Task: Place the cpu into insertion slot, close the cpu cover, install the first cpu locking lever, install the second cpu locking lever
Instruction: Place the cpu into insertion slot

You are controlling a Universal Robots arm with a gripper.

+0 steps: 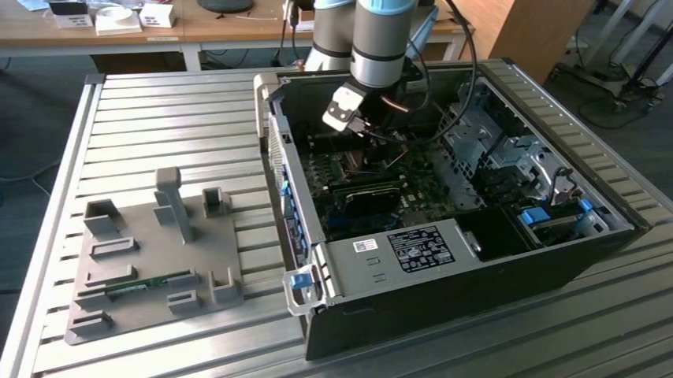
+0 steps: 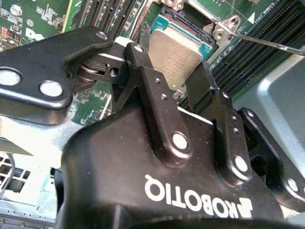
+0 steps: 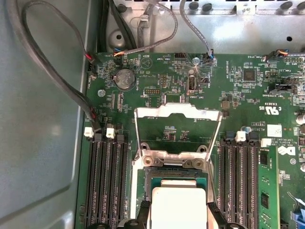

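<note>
Two fingers of your gripper pinch the cpu by opposite edges, closed to chip width. The chip hangs flat just over the insertion slot, edges square to its rim. The cpu cover is swung open, clear of the slot. Memory slots flank both sides, so room is tight.

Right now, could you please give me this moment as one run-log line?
gripper: shut on chip | chip: at socket, seating unclear | cover: open
</note>
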